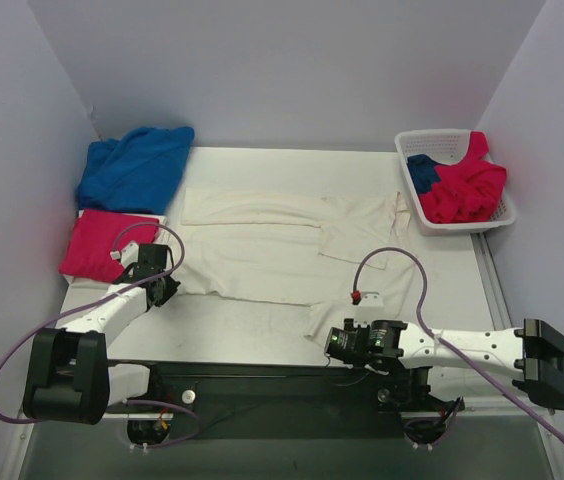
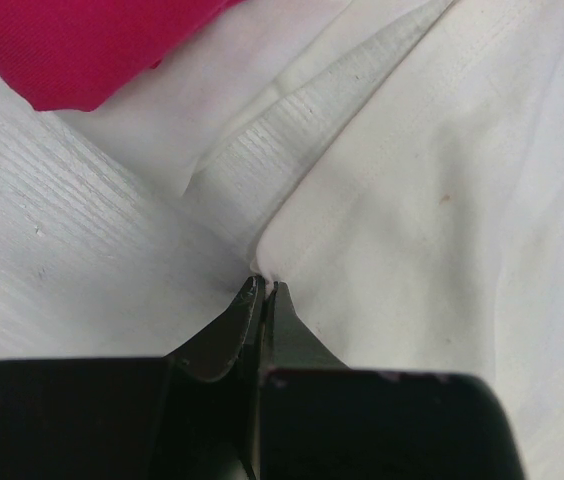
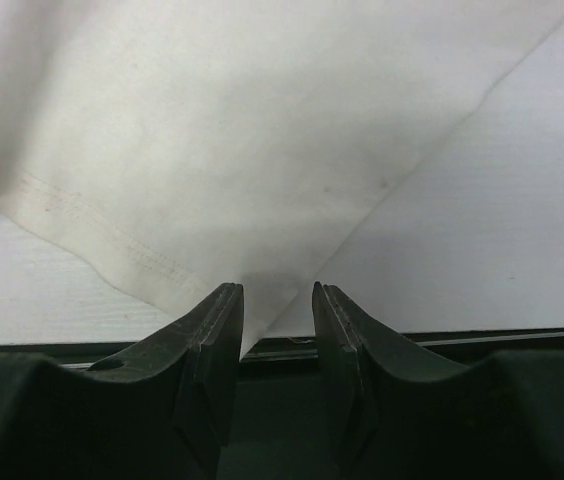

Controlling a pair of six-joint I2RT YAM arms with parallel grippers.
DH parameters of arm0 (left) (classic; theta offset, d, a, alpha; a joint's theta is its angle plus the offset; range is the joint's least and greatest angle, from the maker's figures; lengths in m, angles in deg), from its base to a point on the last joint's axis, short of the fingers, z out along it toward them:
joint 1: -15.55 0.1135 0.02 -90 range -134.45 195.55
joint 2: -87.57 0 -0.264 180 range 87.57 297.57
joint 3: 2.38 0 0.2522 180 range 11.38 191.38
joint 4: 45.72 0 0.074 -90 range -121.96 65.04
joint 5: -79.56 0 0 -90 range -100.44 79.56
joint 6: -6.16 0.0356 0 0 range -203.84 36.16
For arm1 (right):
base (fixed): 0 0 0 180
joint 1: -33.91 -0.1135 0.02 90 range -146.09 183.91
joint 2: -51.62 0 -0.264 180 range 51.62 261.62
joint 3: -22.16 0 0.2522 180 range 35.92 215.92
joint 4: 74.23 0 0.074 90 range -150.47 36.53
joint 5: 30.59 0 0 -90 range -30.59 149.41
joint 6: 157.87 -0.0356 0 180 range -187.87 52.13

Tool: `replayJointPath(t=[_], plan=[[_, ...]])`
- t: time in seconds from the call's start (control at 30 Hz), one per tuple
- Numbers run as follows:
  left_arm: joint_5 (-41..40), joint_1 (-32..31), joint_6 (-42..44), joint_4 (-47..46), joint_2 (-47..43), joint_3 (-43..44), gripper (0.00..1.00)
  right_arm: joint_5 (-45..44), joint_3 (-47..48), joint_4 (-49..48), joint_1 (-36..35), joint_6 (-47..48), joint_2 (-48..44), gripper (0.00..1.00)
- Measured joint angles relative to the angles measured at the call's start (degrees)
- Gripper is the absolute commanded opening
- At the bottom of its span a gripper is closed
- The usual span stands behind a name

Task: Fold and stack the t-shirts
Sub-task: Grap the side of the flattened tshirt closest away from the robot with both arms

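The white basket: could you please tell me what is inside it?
A crimson-pink shirt fills it, draping over the basket rim, with a blue garment beside it; anything underneath is covered.

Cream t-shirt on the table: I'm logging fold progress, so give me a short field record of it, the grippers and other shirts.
cream t-shirt: spread out mid-table, rumpled
left gripper: shut on its left edge
right gripper: open, shirt's near corner in the gap
crimson t-shirt: folded, far left
blue t-shirt: bunched, back-left corner
white lattice basket: back right, holds crimson garment and blue garment
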Motion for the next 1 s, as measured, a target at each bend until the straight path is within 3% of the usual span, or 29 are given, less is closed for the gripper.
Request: replayJointPath(t=[0.57,0.63,0.73,0.77,0.87,1.0], plan=[[0.0,0.0,0.3,0.0,0.0,0.0,0.0,1.6,-2.6,-3.0,0.9,-0.3,-0.6,0.43],[0.0,0.0,0.3,0.0,0.0,0.0,0.0,2.6,-3.2,-4.0,2.2,0.0,-1.5,0.4],[0.0,0.0,0.3,0.0,0.0,0.0,0.0,4.4,-4.3,-5.3,4.8,0.8,-3.0,0.26],[0.0,0.0,0.3,0.0,0.0,0.0,0.0,5.0,-4.6,-5.3,5.8,1.3,-3.7,0.16],[0.0,0.0,0.3,0.0,0.0,0.0,0.0,6.1,-4.9,-6.2,7.6,2.0,-4.2,0.0],[0.0,0.0,0.3,0.0,0.0,0.0,0.0,6.6,-4.8,-6.5,8.1,2.4,-4.2,0.0]])
